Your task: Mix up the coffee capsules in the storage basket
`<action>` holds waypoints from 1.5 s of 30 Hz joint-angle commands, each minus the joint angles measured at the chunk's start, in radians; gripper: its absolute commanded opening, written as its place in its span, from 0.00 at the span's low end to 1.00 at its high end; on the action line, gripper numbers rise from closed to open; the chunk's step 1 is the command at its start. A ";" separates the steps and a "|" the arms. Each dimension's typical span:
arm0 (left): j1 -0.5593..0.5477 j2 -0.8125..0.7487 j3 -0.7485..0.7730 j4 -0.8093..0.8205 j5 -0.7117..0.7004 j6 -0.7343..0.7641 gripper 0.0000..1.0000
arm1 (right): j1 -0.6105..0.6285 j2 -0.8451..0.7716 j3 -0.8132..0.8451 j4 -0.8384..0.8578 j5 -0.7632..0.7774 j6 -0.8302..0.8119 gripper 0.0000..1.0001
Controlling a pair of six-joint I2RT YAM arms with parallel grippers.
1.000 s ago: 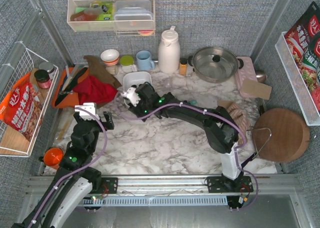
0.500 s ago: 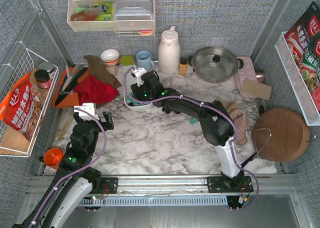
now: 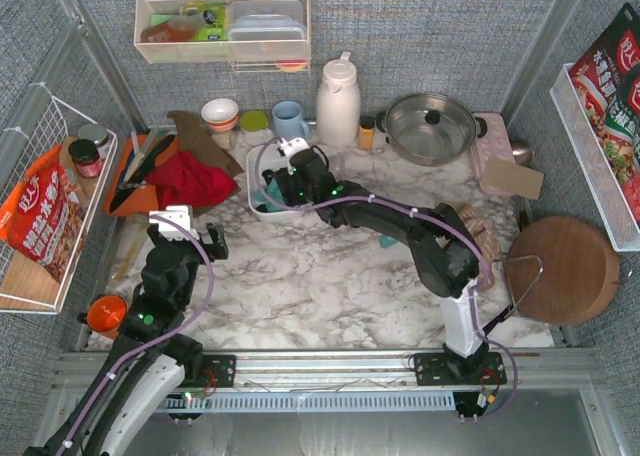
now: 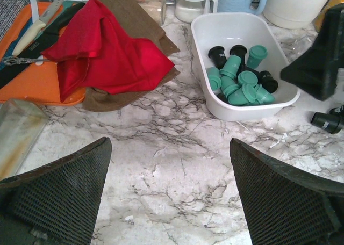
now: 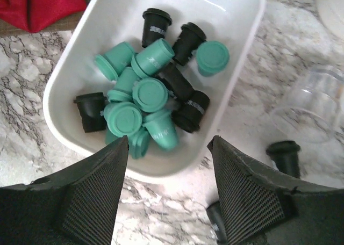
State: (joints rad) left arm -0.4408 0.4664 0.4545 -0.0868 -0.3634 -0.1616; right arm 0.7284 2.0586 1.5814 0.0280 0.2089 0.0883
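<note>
- Because the work sits far from the arm bases, the marble tabletop (image 3: 300, 296) carries the storage basket (image 3: 252, 191) in its far centre-left part, just right of a red cloth (image 4: 102, 51).
- Reaching far and left across the tabletop, the right arm holds the right tool (image 3: 278, 181) directly over the basket. From there its fingers could drop into the heap and stir it.
- Seen from its own wrist, the right tool (image 5: 167, 148) is spread wide with nothing held, and both fingers hang above the basket's near rim.
- At the near left the left tool (image 3: 188, 238) is raised over bare marble, well apart from the basket. It looks parked there to leave the other arm room.
- Its wrist view shows the left tool (image 4: 172, 164) gaping wide and empty, aimed toward the basket (image 4: 252, 108).
- Inside the white walls (image 5: 244, 67), the coffee capsules (image 5: 148, 94) lie piled toward one end, with the other end bare.
- Teal ones crowd the middle of the pile and black ones sit mostly at its edges, so I judge the mixing only partly done.
- Two black capsules lie outside on the tabletop, next to a clear cup (image 5: 312, 110). They would have to go back in the basket to be mixed with the rest.
</note>
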 commanded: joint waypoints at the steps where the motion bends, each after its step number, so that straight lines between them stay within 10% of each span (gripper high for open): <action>1: 0.002 0.003 0.004 0.007 0.003 -0.001 0.99 | 0.001 -0.099 -0.096 0.036 0.073 0.036 0.68; 12: 0.004 0.005 0.001 0.010 -0.007 0.003 0.99 | -0.045 -0.216 -0.284 -0.066 0.080 0.074 0.73; 31: 0.005 0.007 0.003 0.007 -0.010 0.005 0.99 | -0.037 -0.103 -0.163 -0.416 0.337 0.809 0.78; 45: 0.006 -0.022 0.003 0.005 0.009 -0.002 0.99 | -0.012 0.102 0.087 -0.649 0.419 0.903 0.79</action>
State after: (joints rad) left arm -0.4362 0.4515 0.4541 -0.0868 -0.3641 -0.1612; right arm 0.7162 2.1365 1.6329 -0.5285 0.5793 0.9478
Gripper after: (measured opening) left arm 0.992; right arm 0.791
